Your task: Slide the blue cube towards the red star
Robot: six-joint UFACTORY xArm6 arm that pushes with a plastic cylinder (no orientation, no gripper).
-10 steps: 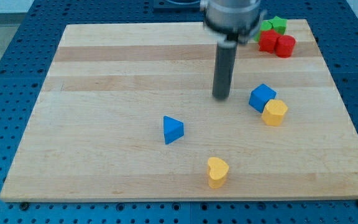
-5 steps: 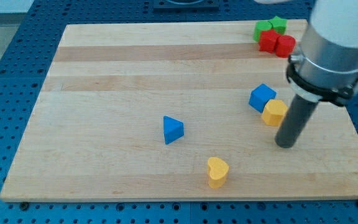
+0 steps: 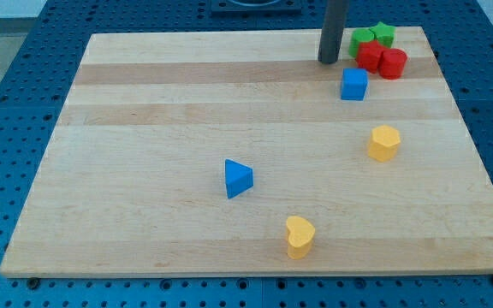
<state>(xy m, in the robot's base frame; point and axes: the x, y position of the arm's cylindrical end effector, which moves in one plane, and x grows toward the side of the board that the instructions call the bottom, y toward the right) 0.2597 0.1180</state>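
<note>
The blue cube lies near the view's top right, just below and left of the red star, with a small gap between them. A red cylinder touches the star on its right. My tip rests on the board above and left of the blue cube, left of the red star, touching neither.
Two green blocks sit behind the red ones at the top right corner. A yellow hexagonal block lies below the cube. A blue triangular block is at centre. A yellow heart is near the wooden board's bottom edge.
The blue cube has moved up towards the red star. The yellow block beside it shifted slightly. My tip went from the lower right to the top, left of the red star.
</note>
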